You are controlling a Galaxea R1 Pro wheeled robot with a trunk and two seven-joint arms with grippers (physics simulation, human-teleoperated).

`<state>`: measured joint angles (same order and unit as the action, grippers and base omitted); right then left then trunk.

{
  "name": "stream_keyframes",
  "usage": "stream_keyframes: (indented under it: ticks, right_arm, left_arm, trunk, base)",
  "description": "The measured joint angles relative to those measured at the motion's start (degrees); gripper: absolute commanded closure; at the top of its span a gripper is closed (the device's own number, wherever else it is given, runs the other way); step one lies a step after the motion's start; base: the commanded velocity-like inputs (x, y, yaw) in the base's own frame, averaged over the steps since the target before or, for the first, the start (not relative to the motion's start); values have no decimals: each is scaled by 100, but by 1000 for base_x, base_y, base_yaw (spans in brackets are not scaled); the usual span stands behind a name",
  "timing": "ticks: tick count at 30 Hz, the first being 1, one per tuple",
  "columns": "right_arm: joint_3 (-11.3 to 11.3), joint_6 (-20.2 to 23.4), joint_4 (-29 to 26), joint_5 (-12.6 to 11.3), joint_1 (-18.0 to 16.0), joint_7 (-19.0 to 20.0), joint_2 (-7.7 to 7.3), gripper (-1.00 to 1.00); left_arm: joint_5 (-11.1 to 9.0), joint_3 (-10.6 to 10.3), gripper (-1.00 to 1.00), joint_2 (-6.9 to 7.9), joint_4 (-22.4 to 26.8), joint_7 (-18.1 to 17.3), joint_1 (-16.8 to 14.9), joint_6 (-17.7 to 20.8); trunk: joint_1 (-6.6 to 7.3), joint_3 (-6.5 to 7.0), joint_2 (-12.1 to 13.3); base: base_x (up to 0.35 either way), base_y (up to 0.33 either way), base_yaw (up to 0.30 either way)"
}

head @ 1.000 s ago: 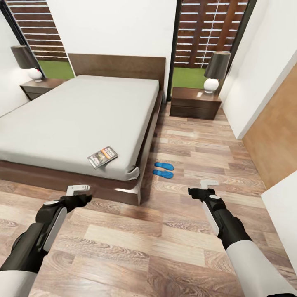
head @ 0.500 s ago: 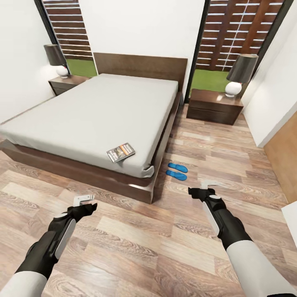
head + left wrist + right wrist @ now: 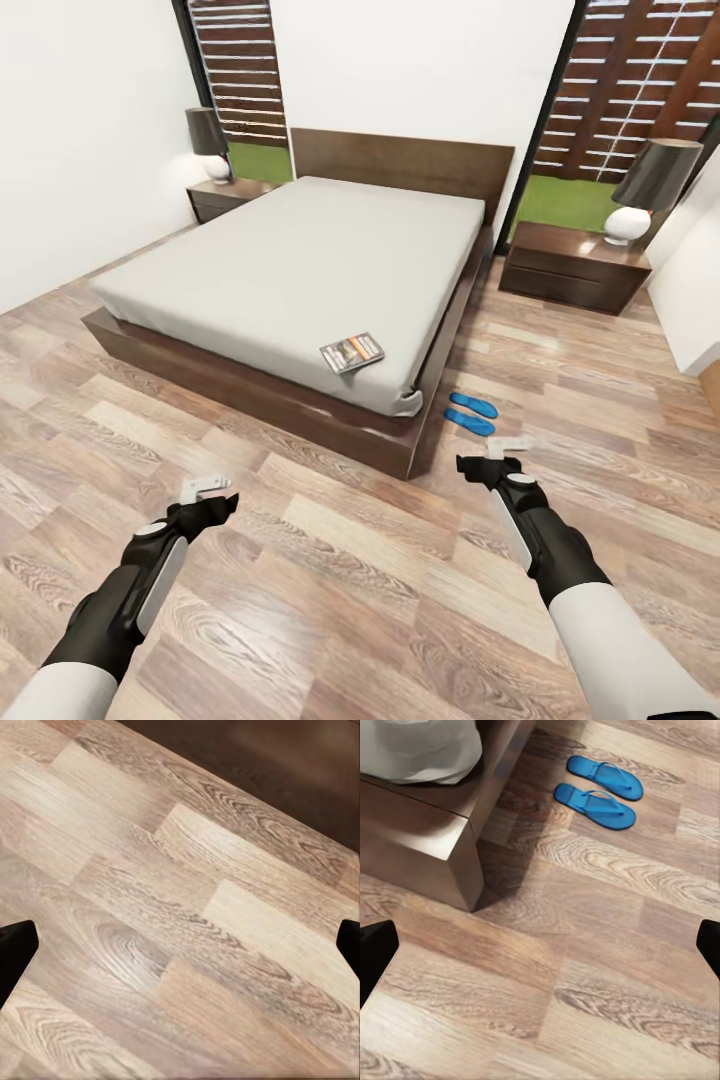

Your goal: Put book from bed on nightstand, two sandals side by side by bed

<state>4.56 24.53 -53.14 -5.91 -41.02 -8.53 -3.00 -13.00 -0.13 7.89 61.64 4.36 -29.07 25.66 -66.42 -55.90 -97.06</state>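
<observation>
one dark paperback book with an orange band [image 3: 352, 352] lies flat near the foot corner of the light-grey mattress on one low dark-brown wooden bed [image 3: 300, 270]. two bright blue flip-flop sandals [image 3: 471, 413] [image 3: 598, 791] lie side by side on the wood-plank floor [image 3: 330, 560] just beside that corner. two dark-brown nightstands [image 3: 572, 265] [image 3: 225, 196], each bearing a lamp [image 3: 644, 190]. left gripper [image 3: 208, 487] and right gripper [image 3: 508, 447] hover over bare floor, fingers spread wide, empty. book well ahead of both; sandals just ahead of the right gripper, bed corner beside them.
</observation>
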Motion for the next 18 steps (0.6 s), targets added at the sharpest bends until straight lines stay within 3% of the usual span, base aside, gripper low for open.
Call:
stream_keyframes:
  ticks: [8,18]
  right_arm:
    - [2,-15,14,23,0,-13,1,-100]
    - [-2,-16,32,18,0,-31,1,-100]
  left_arm:
    - [-4,0,-100,-8,-10,-2,0,0]
    - [-23,6,-100,-8,-26,33,0,-10]
  trunk:
    - [2,2,0]
    - [2,2,0]
  base:
    - [-116,232,14]
    - [-5,16,0]
